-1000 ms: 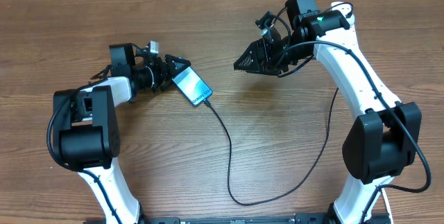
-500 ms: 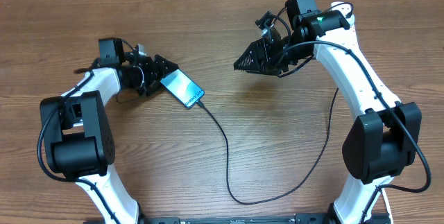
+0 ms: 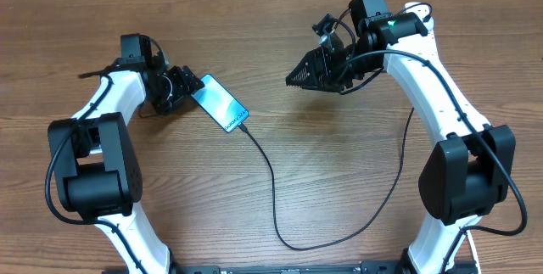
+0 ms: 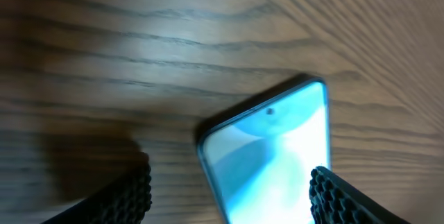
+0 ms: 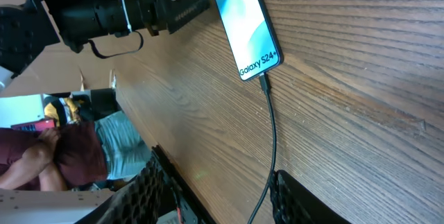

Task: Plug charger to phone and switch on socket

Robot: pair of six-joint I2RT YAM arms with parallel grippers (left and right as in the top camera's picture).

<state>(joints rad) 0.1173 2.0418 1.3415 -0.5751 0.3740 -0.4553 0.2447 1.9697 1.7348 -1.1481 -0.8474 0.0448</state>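
Wood-grain table (image 3: 339,164), nothing on it but the task items. Phone (image 3: 221,104) lay flat and screen-up at left-centre, set diagonally, screen lit blue. Black cable (image 3: 273,181) ran from the phone's lower end, looped toward the near edge, then climbed toward the right arm, where it went out of sight. In the right wrist view the connector (image 5: 263,78) looked seated in the phone's bottom port, so the plugging step was probably done. Only part of a white power strip or plug showed behind the right gripper, so the switch step couldn't be judged.

Left gripper (image 3: 188,89) sat low at the phone's upper end. Its jaws were spread, straddling that end rather than clamping it, and the wrist view showed bare wood between one finger (image 4: 132,189) and the phone's edge. Contact on the other side wasn't clear. Right gripper (image 3: 290,79) hung above the table, well apart from the phone, jaws parted and empty.

Handling guess: the phone is light and rigid, with slick glass and a fragile screen. Better to pinch it across the long black edges near the middle, not on the face. The cable is limp, so hold it just behind the connector. Tugging it could drag the phone.
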